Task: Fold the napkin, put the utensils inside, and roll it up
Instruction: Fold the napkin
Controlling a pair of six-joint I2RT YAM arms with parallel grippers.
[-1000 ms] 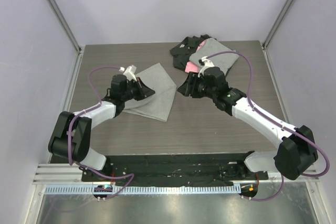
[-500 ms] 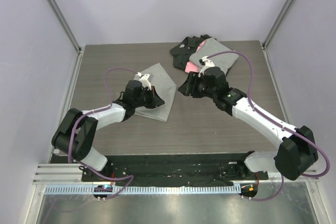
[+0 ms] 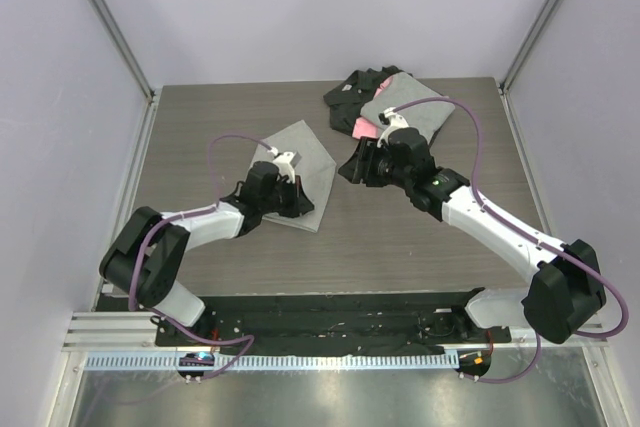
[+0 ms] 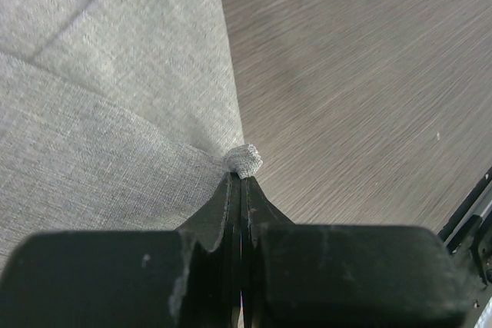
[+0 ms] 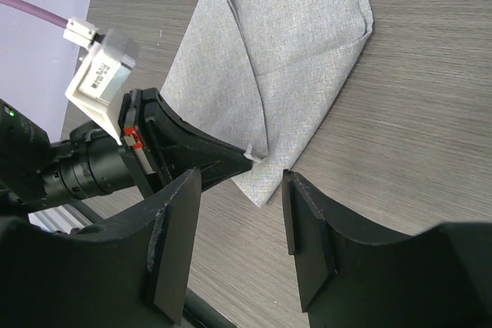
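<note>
While the left gripper (image 4: 242, 178) clamps a napkin (image 4: 115, 113) corner mid-fold, the right gripper (image 5: 242, 190) hovers, jaws apart; next, probably, lay the corner flush and release

The napkin (image 4: 115, 113) is lying on the surface (image 4: 369, 74), spreading ahead and to the left of the left tool (image 4: 242, 178), which is gripping its edge; bare surface is lying to that tool's right; the right tool (image 3: 352, 169) is hanging apart just right of the napkin; a cloth pile (image 3: 390, 102) is lying behind the right tool, at the far edge.
</note>
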